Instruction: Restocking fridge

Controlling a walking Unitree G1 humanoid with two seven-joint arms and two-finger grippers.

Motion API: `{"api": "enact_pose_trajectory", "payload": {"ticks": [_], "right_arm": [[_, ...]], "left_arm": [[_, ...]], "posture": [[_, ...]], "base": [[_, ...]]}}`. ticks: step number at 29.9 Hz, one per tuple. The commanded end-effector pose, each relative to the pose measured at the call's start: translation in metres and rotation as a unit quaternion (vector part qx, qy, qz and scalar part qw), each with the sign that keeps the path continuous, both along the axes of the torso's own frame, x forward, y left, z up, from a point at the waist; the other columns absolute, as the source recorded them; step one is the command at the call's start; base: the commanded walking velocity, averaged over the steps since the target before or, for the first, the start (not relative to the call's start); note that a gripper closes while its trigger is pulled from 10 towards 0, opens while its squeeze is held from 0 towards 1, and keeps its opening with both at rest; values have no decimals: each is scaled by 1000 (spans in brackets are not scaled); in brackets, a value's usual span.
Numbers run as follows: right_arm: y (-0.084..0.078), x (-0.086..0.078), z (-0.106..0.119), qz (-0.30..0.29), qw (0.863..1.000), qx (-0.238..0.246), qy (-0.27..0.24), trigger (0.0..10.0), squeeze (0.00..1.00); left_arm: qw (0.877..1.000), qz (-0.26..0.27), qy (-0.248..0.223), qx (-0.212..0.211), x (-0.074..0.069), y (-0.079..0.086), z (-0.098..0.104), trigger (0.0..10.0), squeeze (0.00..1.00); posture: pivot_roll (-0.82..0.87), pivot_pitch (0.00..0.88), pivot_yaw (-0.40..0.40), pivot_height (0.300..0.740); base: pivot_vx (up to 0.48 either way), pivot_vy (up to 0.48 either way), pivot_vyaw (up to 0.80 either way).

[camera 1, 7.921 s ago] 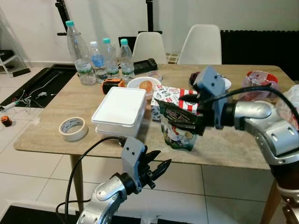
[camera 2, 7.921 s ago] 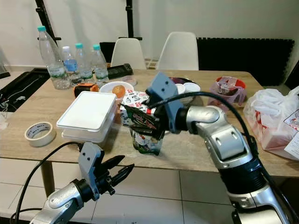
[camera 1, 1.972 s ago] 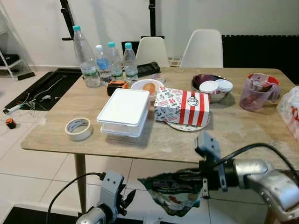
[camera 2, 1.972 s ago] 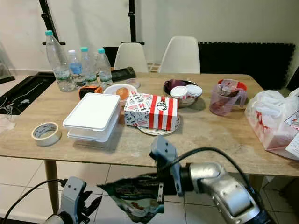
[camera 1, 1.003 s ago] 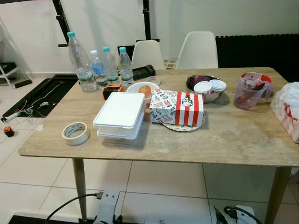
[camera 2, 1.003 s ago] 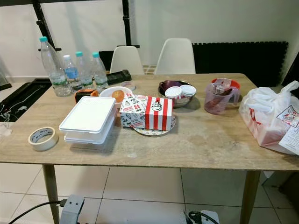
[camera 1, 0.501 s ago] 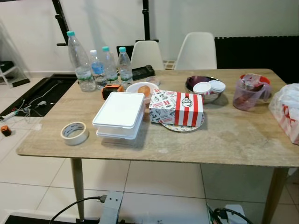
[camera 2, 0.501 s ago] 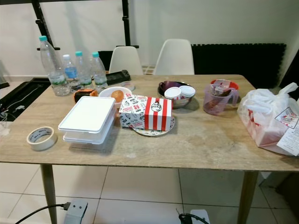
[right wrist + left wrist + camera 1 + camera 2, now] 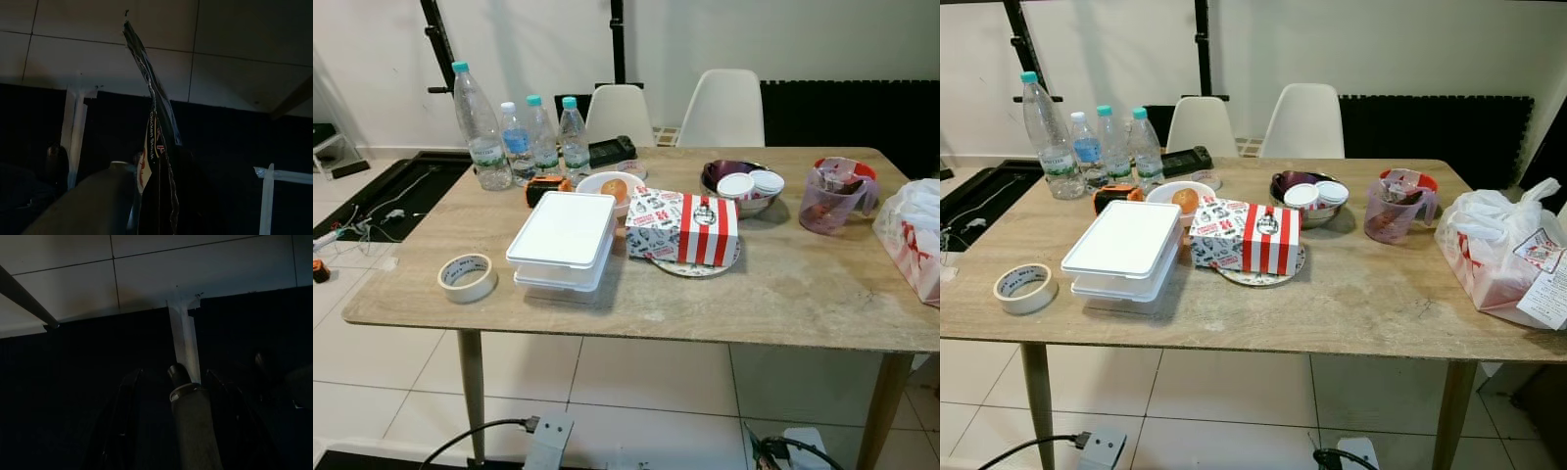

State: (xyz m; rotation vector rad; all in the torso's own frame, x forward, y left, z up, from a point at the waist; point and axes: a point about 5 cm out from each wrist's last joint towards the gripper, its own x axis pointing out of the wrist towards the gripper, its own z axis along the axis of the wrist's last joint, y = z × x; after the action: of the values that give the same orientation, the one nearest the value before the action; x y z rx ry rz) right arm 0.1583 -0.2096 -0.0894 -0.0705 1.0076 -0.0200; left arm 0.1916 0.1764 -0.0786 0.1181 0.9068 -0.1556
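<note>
In the right wrist view a dark printed snack pouch (image 9: pixel 155 122) stands edge-on, and my right gripper (image 9: pixel 161 188) is shut on its lower part, hanging low over white floor tiles and a black mat. The left gripper (image 9: pixel 178 396) also hangs low over the floor. Its two black fingers (image 9: pixel 124 421) are spread open, with a grey rounded shape (image 9: pixel 193 431) beyond them. On the wooden table (image 9: pixel 783 304) sit a white lidded container (image 9: pixel 563 235), a red-and-white striped box (image 9: pixel 683 225) and four water bottles (image 9: pixel 475 127).
Also on the table: a tape roll (image 9: pixel 467 276), a bowl of orange food (image 9: pixel 615 184), a metal bowl with white lids (image 9: pixel 744 186), a purple jug (image 9: pixel 830 191) and a plastic bag (image 9: pixel 1503 255). Two white chairs (image 9: pixel 722 106) stand behind it. Tiled floor lies in front.
The right gripper lifted the pouch off the table and sank below the head views. The left arm dropped too. Over the last second the camera has shifted slightly.
</note>
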Motion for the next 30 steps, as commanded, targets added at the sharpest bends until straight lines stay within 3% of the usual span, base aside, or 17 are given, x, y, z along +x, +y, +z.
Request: {"api": "enact_pose_trajectory", "payload": {"ticks": [1, 7, 30], "right_arm": [[-1, 1, 1, -8, 1000, 0, -14, 10000, 0], [-3, -2, 0, -15, 1000, 5, -9, 10000, 0], [-3, -4, -1, -4, 1000, 3, -3, 10000, 0]], "left_arm": [[1000, 2, 4, -6, -2, -3, -2, 10000, 0], [1000, -1, -8, -10, 4, -3, 2, 10000, 0], [1000, -15, -12, -15, 7, -6, 4, 10000, 0]], "posture": [[-75, 22, 37, 740], [-77, 17, 38, 740], [-81, 6, 37, 740]], "base": [[0, 0, 0], [0, 0, -596], [0, 0, -788]]}}
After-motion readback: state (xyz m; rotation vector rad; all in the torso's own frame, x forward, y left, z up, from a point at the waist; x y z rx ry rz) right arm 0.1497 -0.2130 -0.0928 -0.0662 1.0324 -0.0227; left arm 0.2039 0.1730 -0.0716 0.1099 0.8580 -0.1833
